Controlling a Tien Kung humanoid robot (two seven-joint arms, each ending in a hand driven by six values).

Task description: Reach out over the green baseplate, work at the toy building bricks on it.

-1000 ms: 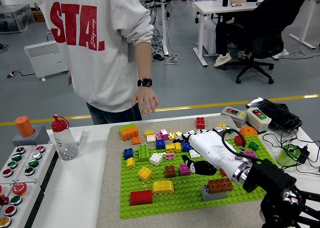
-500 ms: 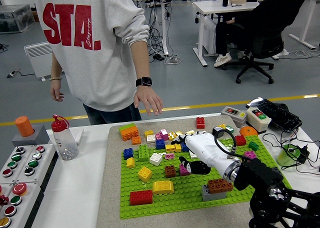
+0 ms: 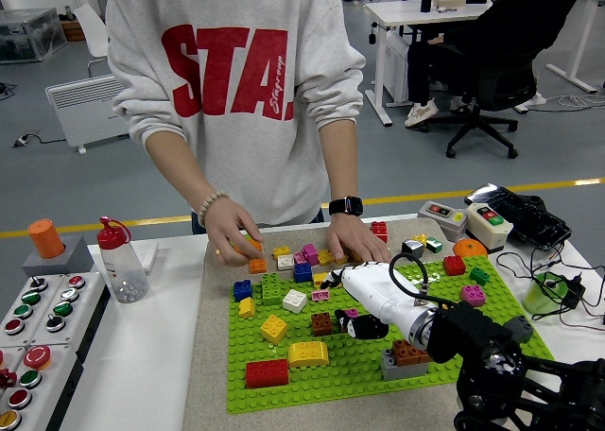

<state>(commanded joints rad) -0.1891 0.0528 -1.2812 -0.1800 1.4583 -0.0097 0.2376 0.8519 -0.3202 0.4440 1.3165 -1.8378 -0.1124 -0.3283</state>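
At the middle of the green baseplate [image 3: 373, 360], the black fingertips [image 3: 357, 327] of the right hand [image 3: 373, 299] curl down among the loose bricks, beside a small pink brick [image 3: 351, 314] and a brown brick [image 3: 321, 323]. Whether the fingers clamp any brick cannot be told; the white back of the hand hides the contact. Behind the hand, the black forearm runs to the lower right corner, crossing over a brown-on-grey brick stack [image 3: 406, 357] at the plate's near edge.

Other bricks on the plate:
- yellow brick [image 3: 274, 328] and white brick [image 3: 295, 301], left of the hand;
- yellow brick on the near rows [image 3: 308, 354], with a red brick [image 3: 267, 372] just left of it;
- blue brick [image 3: 243, 289] and green brick [image 3: 271, 288], toward the far left;
- red brick [image 3: 454, 265] and pink brick [image 3: 472, 295], right of the hand.

A person in a grey sweatshirt stands at the far side. Both of the person's hands rest on the far bricks: one [image 3: 232, 231] over the orange bricks [image 3: 257, 265], the other [image 3: 352, 239], with a black wristwatch [image 3: 346, 206], just beyond the robot's knuckles, close to them.

Off the plate: a clear bottle with red cap [image 3: 119, 261] and a button panel [image 3: 38, 308] at left; a control box [image 3: 468, 219] and a black device [image 3: 525, 215] at right.
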